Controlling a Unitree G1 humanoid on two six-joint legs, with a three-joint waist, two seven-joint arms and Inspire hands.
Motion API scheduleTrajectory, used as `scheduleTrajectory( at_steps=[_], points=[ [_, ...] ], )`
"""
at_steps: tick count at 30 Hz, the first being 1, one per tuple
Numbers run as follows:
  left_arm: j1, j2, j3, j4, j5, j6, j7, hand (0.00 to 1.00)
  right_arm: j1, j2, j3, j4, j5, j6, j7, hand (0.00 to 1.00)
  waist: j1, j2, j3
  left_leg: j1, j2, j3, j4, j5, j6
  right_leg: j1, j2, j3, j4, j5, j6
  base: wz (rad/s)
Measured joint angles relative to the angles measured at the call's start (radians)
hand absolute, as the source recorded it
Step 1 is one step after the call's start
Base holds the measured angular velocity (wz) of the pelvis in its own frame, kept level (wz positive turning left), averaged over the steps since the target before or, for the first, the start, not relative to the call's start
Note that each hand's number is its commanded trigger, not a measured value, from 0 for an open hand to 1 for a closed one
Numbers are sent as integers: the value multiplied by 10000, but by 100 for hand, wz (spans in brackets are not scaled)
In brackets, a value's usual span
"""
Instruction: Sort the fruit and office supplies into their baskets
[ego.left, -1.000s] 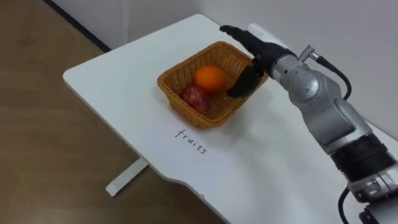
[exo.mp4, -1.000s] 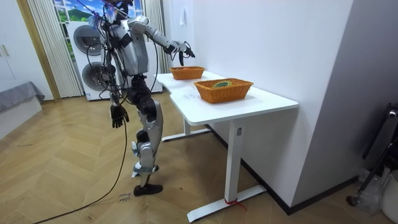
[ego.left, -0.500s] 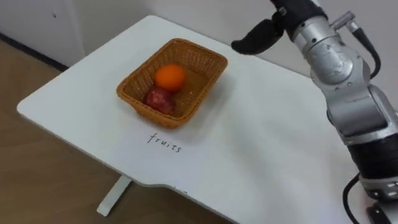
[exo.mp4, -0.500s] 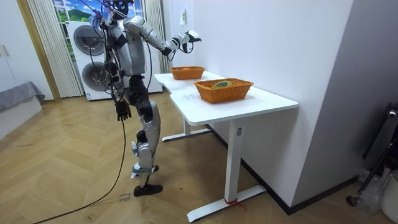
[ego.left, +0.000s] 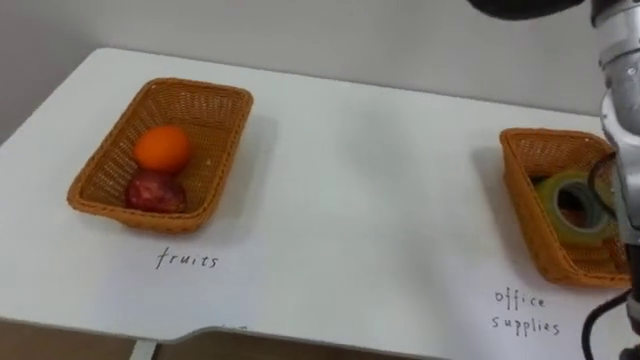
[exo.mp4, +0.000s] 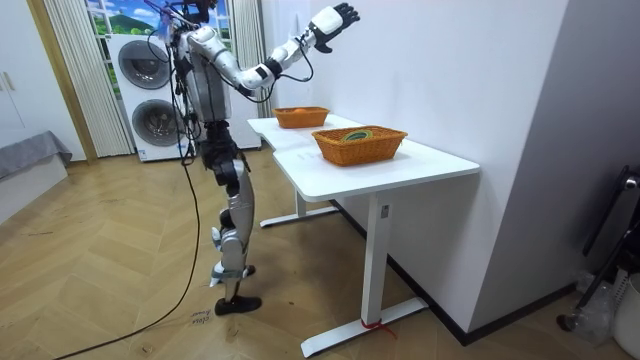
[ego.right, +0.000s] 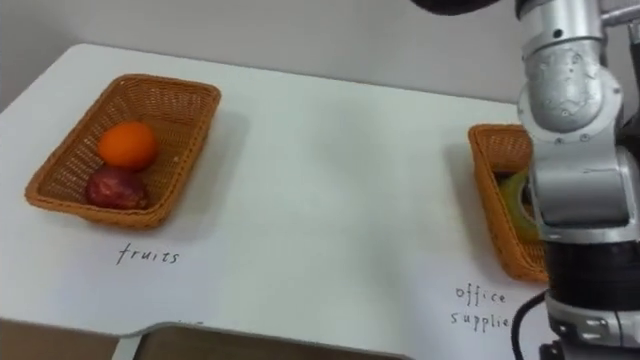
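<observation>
— What's the right arm (ego.right: 570, 150) like?
— Brushed silver, in rounded segments. Farther from the right hand (exo.mp4: 335, 17) there's a black ribbed band, then a looping black cable.
— And the hand itself?
— White back, dark fingers. The torso's silver-grey.

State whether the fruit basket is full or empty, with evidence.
Partly filled: an orange and a dark red fruit lie in the fruit basket.

Handwritten on the table (ego.left: 380, 200) (in dark pen): "fruits" (ego.left: 187, 260) and "office supplies" (ego.left: 525, 312).
</observation>
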Motion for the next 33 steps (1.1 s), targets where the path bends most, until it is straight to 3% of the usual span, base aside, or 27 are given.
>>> scheduleTrajectory(
  at_steps=[8, 10, 15, 18, 23, 26, 30, 33],
  points=[
    [313, -178, 16, -100, -1178, -590, 340, 0, 1288, -75, -1753, -642, 657, -793, -1860, 0, -848, 61, 11, 181, 201, 429, -39, -113, -100, -36, 166, 70, -26, 76, -99, -17],
    [368, -217, 27, -100, -1310, -810, 419, 0, 1785, -75, -2367, -923, 681, -1080, -2520, 0, -1112, 142, 52, 193, 221, 441, -34, -138, -125, -47, 184, 32, -27, 77, -101, -5],
    [519, -255, 217, -91, -1304, -1128, 437, 0, 3083, -73, -3452, -1120, 569, -1504, -3582, 0, -1264, 251, 9, 318, 357, 833, -141, -221, -189, -89, 287, 11, -31, 104, -146, -23],
    [801, -281, 244, -91, -1311, -1372, 452, 0, 4081, -57, -3961, -1132, 687, -1751, -4351, 0, -1461, 165, 37, 328, 390, 898, -152, -241, -216, -128, 328, 48, -33, 108, -153, -11],
    [1149, -280, 531, -92, -1382, -1630, 472, 0, 5205, 87, -4687, -1095, 958, -2350, -5713, 0, -1609, 94, -11, 336, 463, 1098, -164, -281, -264, -200, 417, 239, -35, 122, -176, -13],
    [1244, -263, 527, -85, -1728, -1699, 646, 0, 5875, 482, -4766, -765, 1124, -2927, -6608, 0, -1627, 100, -46, 317, 534, 1221, -167, -329, -307, -231, 483, 307, -49, 157, -232, -13],
    [1336, -296, 497, -91, -2058, -1827, 742, 0, 6793, 1162, -4966, 413, 2004, -3453, -7614, 0, -1626, 168, -21, 264, 548, 1210, -134, -347, -318, -282, 505, 354, -44, 169, -253, -2],
    [1350, -354, 505, -92, -2258, -1827, 884, 0, 7329, 1618, -5092, 1642, 2992, -3485, -8088, 0, -1669, 293, -20, 238, 534, 1193, -122, -362, -306, -296, 494, 368, -50, 168, -252, 0]
  ],
)
